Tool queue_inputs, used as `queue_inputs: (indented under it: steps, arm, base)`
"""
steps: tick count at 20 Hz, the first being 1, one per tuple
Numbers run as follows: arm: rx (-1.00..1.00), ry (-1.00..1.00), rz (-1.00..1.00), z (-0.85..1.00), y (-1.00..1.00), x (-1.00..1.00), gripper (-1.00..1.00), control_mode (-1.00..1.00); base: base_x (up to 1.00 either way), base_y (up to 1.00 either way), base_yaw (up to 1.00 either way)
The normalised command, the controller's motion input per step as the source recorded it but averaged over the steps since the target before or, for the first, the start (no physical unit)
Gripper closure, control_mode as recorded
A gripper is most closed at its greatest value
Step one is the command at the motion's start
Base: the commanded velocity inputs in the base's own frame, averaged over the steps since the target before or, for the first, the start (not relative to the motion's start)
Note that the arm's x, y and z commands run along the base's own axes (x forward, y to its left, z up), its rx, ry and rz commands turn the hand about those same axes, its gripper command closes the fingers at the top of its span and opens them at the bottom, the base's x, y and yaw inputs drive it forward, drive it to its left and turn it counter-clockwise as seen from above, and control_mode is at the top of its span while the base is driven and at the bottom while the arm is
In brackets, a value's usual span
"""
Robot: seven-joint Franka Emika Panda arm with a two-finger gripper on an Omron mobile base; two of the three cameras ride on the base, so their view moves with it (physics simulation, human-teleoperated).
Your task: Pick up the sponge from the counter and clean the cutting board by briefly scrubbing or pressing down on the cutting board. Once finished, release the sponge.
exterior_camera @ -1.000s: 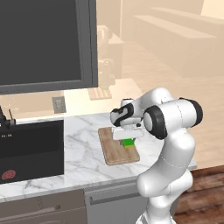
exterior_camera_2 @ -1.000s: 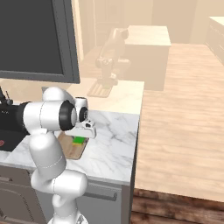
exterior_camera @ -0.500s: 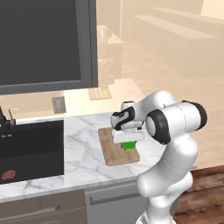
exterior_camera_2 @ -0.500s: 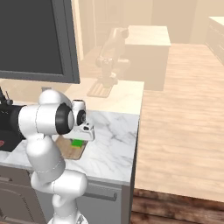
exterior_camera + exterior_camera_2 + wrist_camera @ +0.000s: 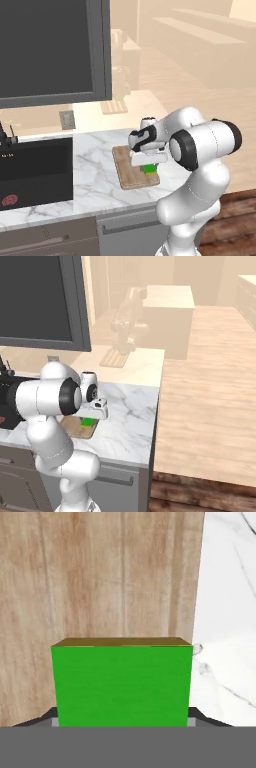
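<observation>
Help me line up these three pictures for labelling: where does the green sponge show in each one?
Left base view: the sponge sits just right of centre, under the robot's hand, over the near right part of the cutting board.
Right base view: sponge at lower left, over the board, under the hand.
Hand view: sponge at lower centre, board behind it.
Shared landmark: the cutting board on the marble counter.

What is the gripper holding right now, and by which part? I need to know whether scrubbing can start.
The gripper holds the sponge by its two opposite sides, over the cutting board. Whether the sponge touches the board cannot be told.
</observation>
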Motion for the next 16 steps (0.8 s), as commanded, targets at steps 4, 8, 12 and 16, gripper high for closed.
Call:
queue_inputs:
  steps: [4, 8, 12, 16]
  arm:
    - [0.00, 0.00, 0.00, -0.07, -0.53, -0.36, 1.00, -1.00]
    - [0.00, -0.04, 0.00, 0.16, -0.39, -0.24, 1.00, -1.00]
    - [0.00, 0.00, 0.00, 0.01, -0.41, -0.13, 1.00, -1.00]
    - [0.00, 0.00, 0.00, 0.00, -0.51, 0.00, 1.00, -1.00]
  base:
    - [0.00, 0.00, 0.00]
    - [0.00, 0.00, 0.00]
    - [0.00, 0.00, 0.00]
    - [0.00, 0.00, 0.00]
